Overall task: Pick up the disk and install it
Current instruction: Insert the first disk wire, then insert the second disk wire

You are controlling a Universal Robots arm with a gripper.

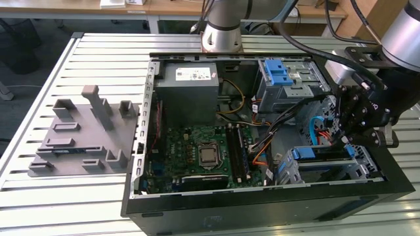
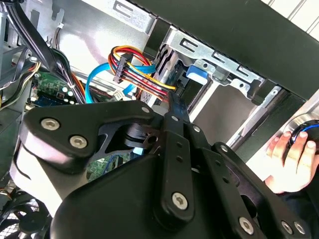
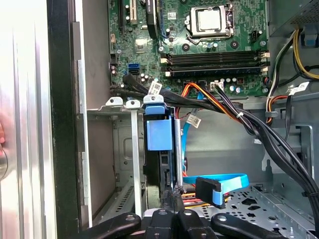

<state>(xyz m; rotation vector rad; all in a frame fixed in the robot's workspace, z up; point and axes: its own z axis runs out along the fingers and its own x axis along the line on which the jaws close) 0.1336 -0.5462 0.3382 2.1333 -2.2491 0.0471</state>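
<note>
Gripper (image 3: 171, 195): fingers pressed together, nothing between them (as far as shows).
Disk (image 3: 159, 135): stands on edge in the bay (image 3: 135, 164), with its blue rail facing out.
Relation: the disk lies straight ahead of the fingertips and very close to them. Its long axis runs on into the bay.
Room: the bay wall is close on one side and cables (image 3: 219, 191) crowd the other.

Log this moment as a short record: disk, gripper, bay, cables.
disk: sits edge-on in the metal drive bay, blue carrier end facing out
gripper: fingers shut, tips close to the disk's edge; contact cannot be told
case: open computer case on the slatted table
cables: blue cable and a red-orange-yellow bundle beside the bay
</note>
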